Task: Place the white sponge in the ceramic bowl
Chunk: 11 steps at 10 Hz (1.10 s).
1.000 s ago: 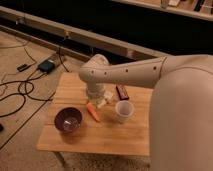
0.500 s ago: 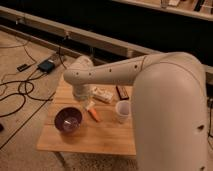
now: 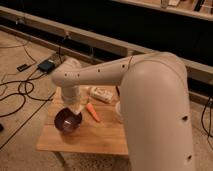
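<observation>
The ceramic bowl [image 3: 67, 121] is dark purple and glossy and sits on the left part of the small wooden table [image 3: 92, 139]. My gripper [image 3: 76, 106] hangs from the white arm just above the bowl's far right rim. A small pale shape shows at its tip; I cannot tell whether this is the white sponge. No other sponge shows on the table.
An orange carrot [image 3: 93, 112] lies right of the bowl. A white printed box [image 3: 101, 94] lies at the table's back. My bulky arm [image 3: 155, 110] covers the table's right side and the cup. Cables and a black box [image 3: 47, 65] lie on the floor at left.
The gripper has swung left from the printed box and carrot area to above the bowl's rim. The arm now covers the cup.
</observation>
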### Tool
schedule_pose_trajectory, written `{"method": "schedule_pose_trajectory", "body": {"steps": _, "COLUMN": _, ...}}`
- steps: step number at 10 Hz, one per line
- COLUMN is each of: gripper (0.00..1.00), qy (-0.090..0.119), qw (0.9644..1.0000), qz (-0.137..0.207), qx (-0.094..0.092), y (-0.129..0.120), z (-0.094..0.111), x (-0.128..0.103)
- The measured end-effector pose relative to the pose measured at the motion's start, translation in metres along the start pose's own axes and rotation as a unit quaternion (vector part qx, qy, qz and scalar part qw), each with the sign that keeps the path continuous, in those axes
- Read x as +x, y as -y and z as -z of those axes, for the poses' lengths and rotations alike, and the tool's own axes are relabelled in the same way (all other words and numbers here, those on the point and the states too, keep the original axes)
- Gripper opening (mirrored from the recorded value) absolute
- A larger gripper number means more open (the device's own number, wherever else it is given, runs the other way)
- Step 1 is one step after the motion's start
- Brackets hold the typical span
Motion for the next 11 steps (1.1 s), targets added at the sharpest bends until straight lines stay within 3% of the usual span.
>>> {"method": "schedule_pose_trajectory", "body": {"steps": 4, "gripper": 0.00, "qy": -0.026, "qw": 0.9975, "qz": 0.041, "qx": -0.051, "y": -0.031, "z": -0.014, "x": -0.002}}
{"method": "schedule_pose_trajectory", "body": {"steps": 8, "gripper": 0.02, "qy": -0.046, "qw": 0.9939, "qz": 0.050, "qx": -0.087, "y": -0.034, "z": -0.023, "x": -0.004}}
{"method": "schedule_pose_trajectory", "body": {"steps": 9, "gripper": 0.07, "qy": -0.048, "qw": 0.9935, "qz": 0.051, "qx": -0.090, "y": -0.031, "z": -0.024, "x": -0.004}}
{"method": "schedule_pose_trajectory", "body": {"steps": 11, "gripper": 0.27, "qy": -0.052, "qw": 0.9928, "qz": 0.052, "qx": -0.095, "y": -0.025, "z": -0.023, "x": -0.006}}
